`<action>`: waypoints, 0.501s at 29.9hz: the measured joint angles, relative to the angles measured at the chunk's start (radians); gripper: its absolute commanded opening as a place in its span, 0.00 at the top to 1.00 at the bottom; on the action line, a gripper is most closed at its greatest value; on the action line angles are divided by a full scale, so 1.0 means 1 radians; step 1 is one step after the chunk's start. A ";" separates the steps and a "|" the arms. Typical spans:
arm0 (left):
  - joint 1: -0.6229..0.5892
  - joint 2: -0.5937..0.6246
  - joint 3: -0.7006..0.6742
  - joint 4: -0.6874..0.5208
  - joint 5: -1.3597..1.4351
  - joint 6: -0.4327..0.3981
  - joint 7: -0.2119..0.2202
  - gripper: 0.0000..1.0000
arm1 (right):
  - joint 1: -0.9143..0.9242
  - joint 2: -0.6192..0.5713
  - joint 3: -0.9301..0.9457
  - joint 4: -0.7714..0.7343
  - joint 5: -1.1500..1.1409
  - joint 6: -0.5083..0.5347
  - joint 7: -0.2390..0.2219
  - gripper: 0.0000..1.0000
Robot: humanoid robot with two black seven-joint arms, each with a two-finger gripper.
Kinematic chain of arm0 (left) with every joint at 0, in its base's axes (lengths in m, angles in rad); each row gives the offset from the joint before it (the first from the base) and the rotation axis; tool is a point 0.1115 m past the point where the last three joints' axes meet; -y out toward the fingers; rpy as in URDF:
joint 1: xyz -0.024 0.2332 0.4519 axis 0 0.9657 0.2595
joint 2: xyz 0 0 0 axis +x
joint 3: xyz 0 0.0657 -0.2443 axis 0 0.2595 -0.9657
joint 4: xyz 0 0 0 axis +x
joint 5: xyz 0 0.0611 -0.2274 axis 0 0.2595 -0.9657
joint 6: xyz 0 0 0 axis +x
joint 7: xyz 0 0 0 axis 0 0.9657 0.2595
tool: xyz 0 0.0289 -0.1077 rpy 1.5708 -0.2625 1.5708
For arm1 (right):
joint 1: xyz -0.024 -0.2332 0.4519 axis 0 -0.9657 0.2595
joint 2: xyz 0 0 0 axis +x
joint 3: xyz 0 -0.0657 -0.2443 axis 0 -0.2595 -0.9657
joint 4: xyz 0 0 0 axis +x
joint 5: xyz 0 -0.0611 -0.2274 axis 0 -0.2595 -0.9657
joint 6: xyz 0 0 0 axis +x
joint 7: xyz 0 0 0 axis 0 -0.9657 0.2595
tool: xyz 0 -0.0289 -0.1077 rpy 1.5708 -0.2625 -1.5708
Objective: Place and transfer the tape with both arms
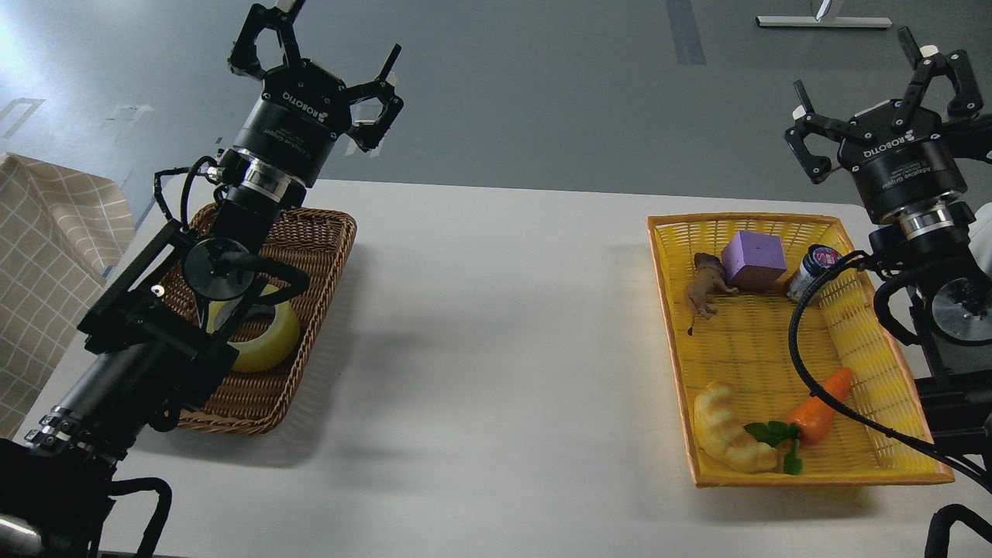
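The tape point(267, 341), a yellow translucent roll, lies flat in the brown wicker basket point(310, 256) at the left of the table, partly hidden behind my left arm. My left gripper point(322, 66) is raised high above the basket's far end, fingers spread open and empty. My right gripper point(883, 93) is raised at the far right, above and behind the yellow basket point(775, 473), fingers also spread open and empty. Neither gripper touches the tape.
The yellow basket holds a purple block point(752, 260), a small brown animal figure point(704, 288), a small jar point(810, 271), an orange carrot toy point(821, 407) and a pale croissant toy point(728, 438). A checked cloth point(46, 256) hangs at the left edge. A black cable point(806, 364) crosses the yellow basket.
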 measured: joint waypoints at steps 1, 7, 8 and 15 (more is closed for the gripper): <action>0.000 -0.002 -0.002 0.002 0.000 0.000 0.000 0.02 | 0.000 0.001 0.000 0.000 -0.001 0.000 0.000 0.00; 0.000 -0.013 -0.002 0.004 0.000 0.000 0.010 0.02 | 0.001 0.003 -0.001 -0.001 -0.003 0.000 0.000 0.00; 0.000 -0.015 -0.001 0.004 0.000 0.000 0.011 0.02 | 0.001 0.003 -0.001 -0.001 -0.003 0.000 0.000 0.00; -0.002 -0.027 0.006 -0.016 0.002 0.000 0.032 0.02 | -0.001 0.002 -0.001 0.003 -0.003 0.000 -0.002 0.00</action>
